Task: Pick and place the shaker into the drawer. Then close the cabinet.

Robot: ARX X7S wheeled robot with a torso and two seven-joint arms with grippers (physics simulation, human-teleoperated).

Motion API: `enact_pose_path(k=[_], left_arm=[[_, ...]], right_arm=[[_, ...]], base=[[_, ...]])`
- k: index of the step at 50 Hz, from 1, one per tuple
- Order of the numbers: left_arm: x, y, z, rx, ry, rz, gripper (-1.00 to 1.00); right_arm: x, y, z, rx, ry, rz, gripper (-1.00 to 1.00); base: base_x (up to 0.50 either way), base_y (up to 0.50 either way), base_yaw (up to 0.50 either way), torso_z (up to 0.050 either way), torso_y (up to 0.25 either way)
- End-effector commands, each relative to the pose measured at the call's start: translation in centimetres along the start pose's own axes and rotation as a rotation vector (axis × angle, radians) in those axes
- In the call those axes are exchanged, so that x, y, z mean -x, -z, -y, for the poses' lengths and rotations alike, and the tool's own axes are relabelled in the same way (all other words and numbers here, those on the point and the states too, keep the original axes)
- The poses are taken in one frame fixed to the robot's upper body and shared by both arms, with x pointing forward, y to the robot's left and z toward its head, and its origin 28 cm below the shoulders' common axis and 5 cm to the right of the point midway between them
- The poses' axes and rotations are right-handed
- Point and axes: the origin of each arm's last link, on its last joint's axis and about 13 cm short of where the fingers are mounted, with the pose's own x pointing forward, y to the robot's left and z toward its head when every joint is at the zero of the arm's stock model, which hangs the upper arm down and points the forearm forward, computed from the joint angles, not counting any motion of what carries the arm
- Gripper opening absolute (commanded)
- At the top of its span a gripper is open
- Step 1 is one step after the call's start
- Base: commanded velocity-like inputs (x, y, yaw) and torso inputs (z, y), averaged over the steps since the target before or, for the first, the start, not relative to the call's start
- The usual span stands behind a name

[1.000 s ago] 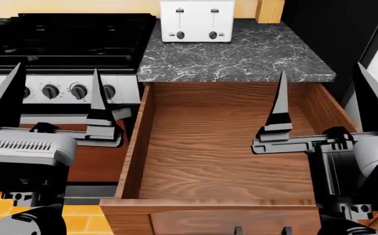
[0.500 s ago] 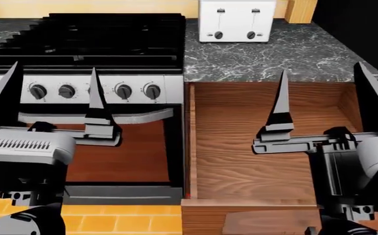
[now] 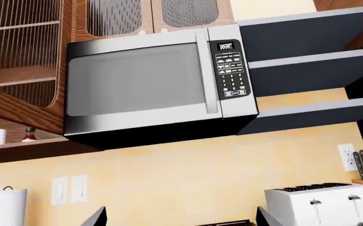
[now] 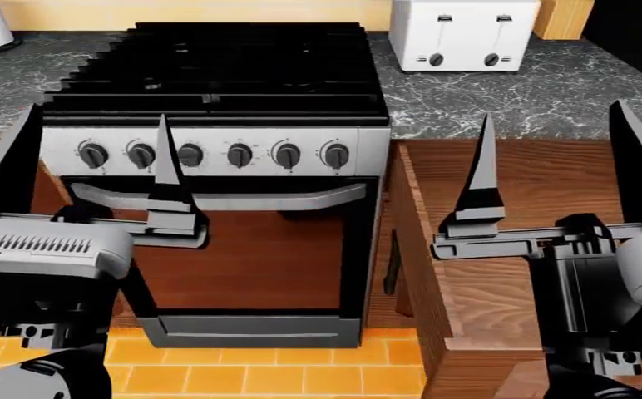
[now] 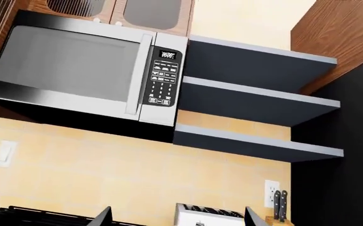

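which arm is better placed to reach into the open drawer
Right. The right gripper hangs over the open drawer, jaws apart and empty; the left gripper sits in front of the stove.

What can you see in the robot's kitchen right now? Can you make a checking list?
Surface: dark marbled stone counter, mostly bare.
Job's things: reddish-brown wooden drawer open, nothing seen inside; shaker in the open wall cabinet at the left.
Clutter: white four-slot toaster; white paper towel roll.
Grippers: left gripper open, holding nothing; right gripper open, holding nothing.
Cables: nothing seen.
Surroundings: black stove with silver knob panel; steel microwave; dark wall shelves.
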Motion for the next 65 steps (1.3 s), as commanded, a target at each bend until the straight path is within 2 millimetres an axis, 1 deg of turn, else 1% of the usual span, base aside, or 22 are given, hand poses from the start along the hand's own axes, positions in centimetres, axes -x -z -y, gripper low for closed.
enact_pose_path(k=[1,53,65], left_arm=[[0.08,0.11,0.0,-0.002,0.001,-0.002,1.0],[0.03,0.4,-0.04,-0.015,0.01,-0.003,1.0],[0.07,0.37,-0.01,-0.013,0.007,-0.002,1.0]], right_arm=[[0.09,0.14,0.0,-0.004,0.003,-0.001,1.0],[0.09,0.24,-0.08,-0.009,0.002,0.004,1.0],[0.2,0.16,-0.09,-0.024,-0.003,0.026,1.0]], base=[[0.0,0.5,0.0,0.0,0.0],[0.0,0.5,0.0,0.0,0.0],[0.13,0.5,0.0,0.0,0.0]])
